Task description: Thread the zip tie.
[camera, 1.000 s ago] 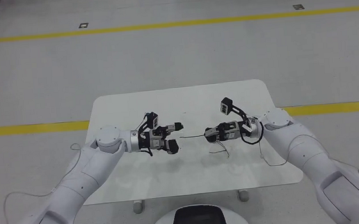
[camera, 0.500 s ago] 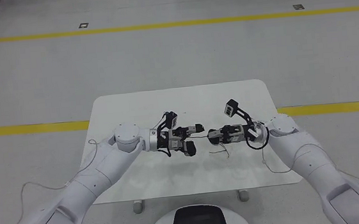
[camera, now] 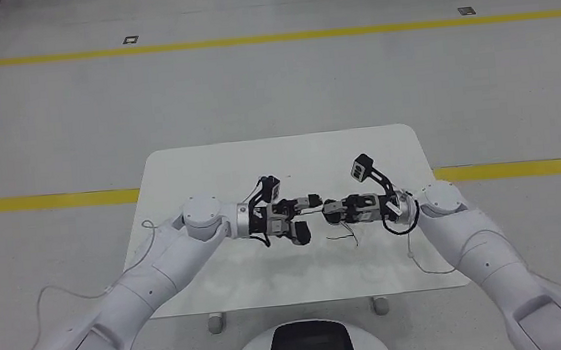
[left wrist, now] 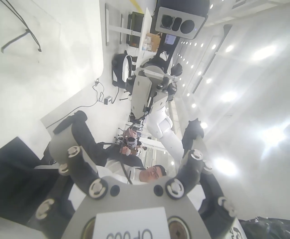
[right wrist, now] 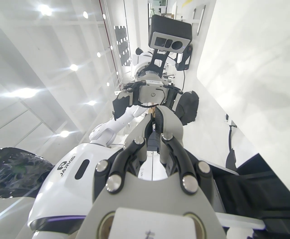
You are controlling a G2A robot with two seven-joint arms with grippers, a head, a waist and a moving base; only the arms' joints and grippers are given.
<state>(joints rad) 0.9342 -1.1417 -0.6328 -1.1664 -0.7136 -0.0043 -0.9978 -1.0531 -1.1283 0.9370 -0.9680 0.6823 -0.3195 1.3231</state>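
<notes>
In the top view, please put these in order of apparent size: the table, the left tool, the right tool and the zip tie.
1. table, by far the largest.
2. left tool and right tool: they look about alike, so I do not rank them.
3. zip tie, a thin strip held by the right tool.

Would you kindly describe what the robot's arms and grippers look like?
Both the left arm and right arm have smooth white rounded shells with thin loose cables beside them. The left gripper and right gripper are grey metal with black links, silver screws; a black camera stands on each wrist.
</notes>
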